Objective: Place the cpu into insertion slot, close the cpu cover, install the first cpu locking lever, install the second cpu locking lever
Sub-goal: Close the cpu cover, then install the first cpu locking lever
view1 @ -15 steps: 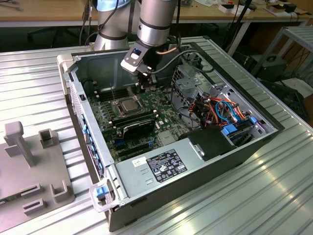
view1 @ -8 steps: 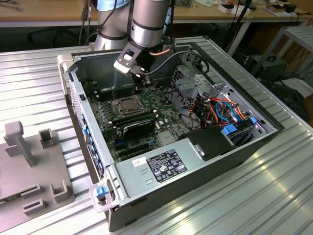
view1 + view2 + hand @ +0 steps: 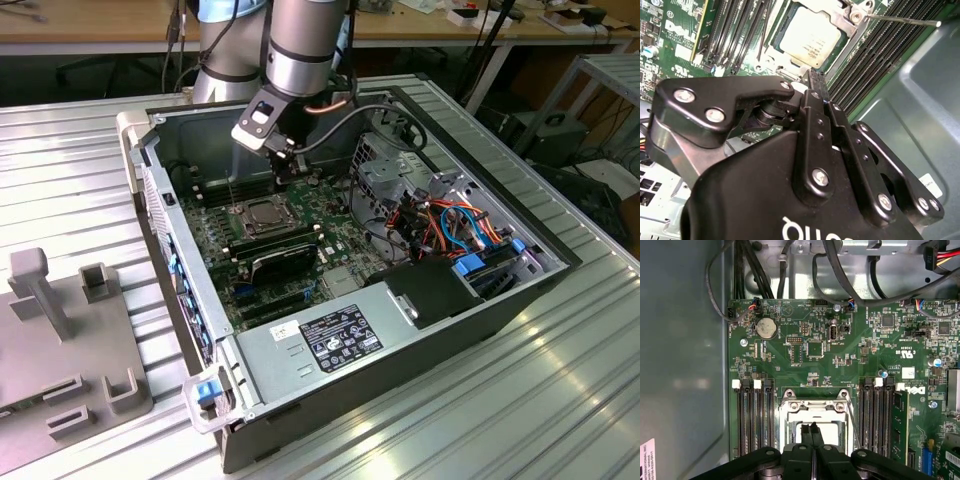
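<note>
Gripper (image 3: 813,432) fingers are pressed together with nothing between them, hanging just above the motherboard inside an open computer case (image 3: 520,300). Directly below the fingertips, the cpu (image 3: 810,37) sits in the insertion slot (image 3: 771,47), and the cpu cover (image 3: 815,404) appears to lie flat over its edges. A thin locking lever (image 3: 900,21) is unlatched. It runs as a long rod from one corner of the socket, raised over the memory slots (image 3: 875,55). In the exterior view the lever stands at the socket's left, with the gripper slightly to the right.
</note>
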Robot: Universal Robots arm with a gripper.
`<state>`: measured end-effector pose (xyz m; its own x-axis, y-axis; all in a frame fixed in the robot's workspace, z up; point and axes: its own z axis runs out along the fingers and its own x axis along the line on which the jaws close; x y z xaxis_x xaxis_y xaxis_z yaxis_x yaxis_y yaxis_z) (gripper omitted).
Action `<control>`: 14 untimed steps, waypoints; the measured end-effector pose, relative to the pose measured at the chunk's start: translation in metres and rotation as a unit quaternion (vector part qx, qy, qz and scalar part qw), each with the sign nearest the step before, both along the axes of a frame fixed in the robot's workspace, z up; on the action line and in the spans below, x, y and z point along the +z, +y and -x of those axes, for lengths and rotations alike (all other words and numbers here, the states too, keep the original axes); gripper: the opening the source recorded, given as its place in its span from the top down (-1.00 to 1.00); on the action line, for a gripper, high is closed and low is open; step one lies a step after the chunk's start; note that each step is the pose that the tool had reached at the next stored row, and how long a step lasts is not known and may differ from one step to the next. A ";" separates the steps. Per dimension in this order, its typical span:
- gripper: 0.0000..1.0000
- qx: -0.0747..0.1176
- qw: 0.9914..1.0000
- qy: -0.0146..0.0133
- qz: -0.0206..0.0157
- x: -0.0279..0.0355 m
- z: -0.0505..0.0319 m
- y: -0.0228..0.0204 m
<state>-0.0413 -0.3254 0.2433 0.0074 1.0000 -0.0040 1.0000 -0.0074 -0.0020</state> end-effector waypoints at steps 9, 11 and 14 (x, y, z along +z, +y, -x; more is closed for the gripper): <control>0.79 0.000 1.000 0.000 0.000 -0.0002 0.0048 0.0000; 0.79 0.000 1.000 0.000 0.000 -0.0002 0.0049 0.0000; 0.79 0.000 1.000 0.000 0.000 -0.0002 0.0049 0.0000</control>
